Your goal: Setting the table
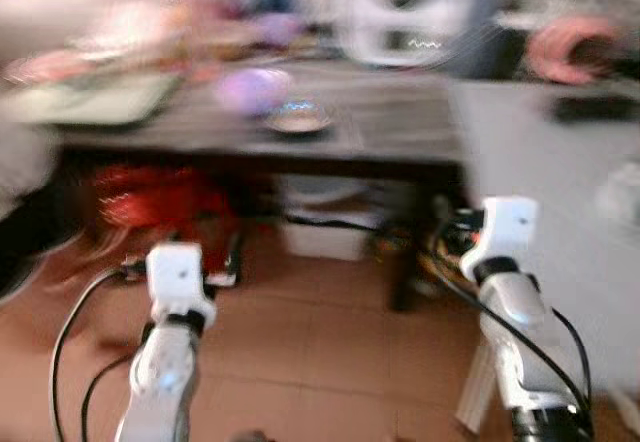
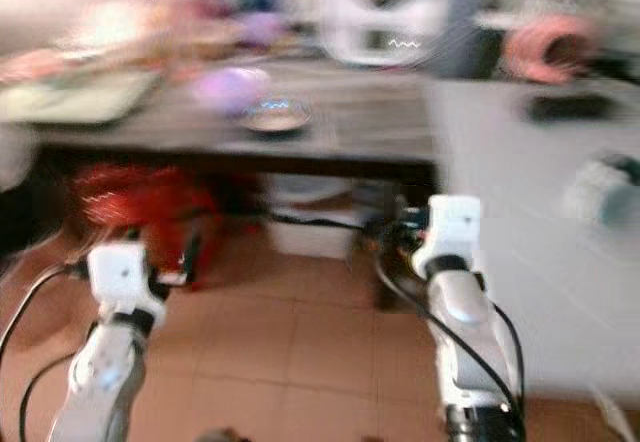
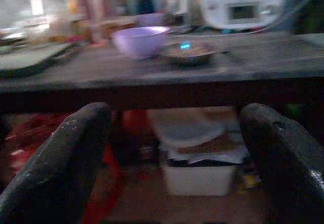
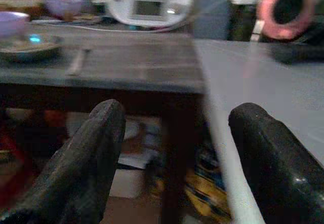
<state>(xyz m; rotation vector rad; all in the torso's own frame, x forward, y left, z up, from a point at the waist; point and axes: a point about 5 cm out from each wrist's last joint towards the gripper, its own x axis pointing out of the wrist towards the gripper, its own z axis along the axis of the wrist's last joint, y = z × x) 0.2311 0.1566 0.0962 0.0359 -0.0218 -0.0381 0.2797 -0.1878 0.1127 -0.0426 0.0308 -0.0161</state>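
Note:
The head views are blurred. A dark wooden table [image 1: 400, 127] stands ahead. On it sit a purple bowl [image 1: 252, 90] and, just beside it, a small shallow dish [image 1: 298, 117] with a blue glint. A pale utensil [image 4: 76, 62] lies to the right of the dish. Both white arms are raised in front of the table, short of its edge and about level with it. My left gripper [image 3: 176, 117] is open with nothing between its fingers, and faces the bowl [image 3: 139, 40] and dish [image 3: 187, 52]. My right gripper [image 4: 178, 115] is open and holds nothing, facing the table's right end.
A white appliance [image 1: 400, 22] stands at the table's back. A grey table [image 1: 540, 162] adjoins on the right, with a pink roll [image 1: 570, 47] and a dark flat object [image 1: 595, 107]. A green tray [image 1: 90, 102] lies left. A red bag [image 1: 150, 197] and white box [image 1: 320, 227] sit underneath.

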